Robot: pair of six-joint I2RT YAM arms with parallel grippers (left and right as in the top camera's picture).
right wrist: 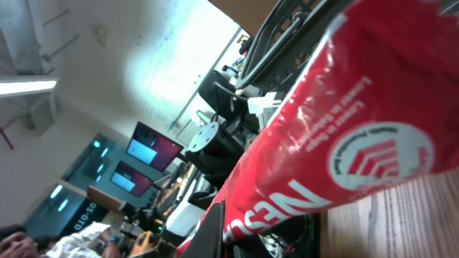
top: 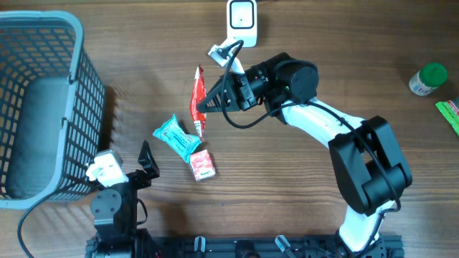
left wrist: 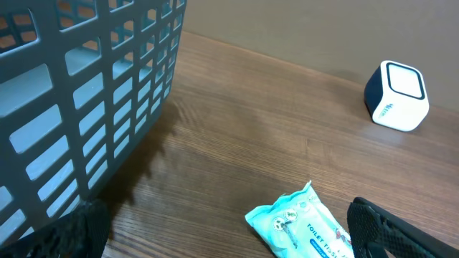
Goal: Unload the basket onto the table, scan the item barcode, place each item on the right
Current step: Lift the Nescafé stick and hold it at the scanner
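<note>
Overhead: grips packet (top: 196,89) in shut right gripper (top: 206,102), just below-left of scanner (top: 242,16); holds left gripper (top: 133,166) wide open, empty, far below-left of scanner. Left wrist: shows scanner upper right, nothing gripped. Right wrist: fills with red packet, no barcode visible. Could miss the read if code faces away from scanner; could sag or slip, being thin.

Work surface: brown wood-grain table (top: 287,201). Beyond the table: bright white wall (right wrist: 143,57), two lit red monitors (right wrist: 154,143), one ceiling strip light (right wrist: 25,86).
</note>
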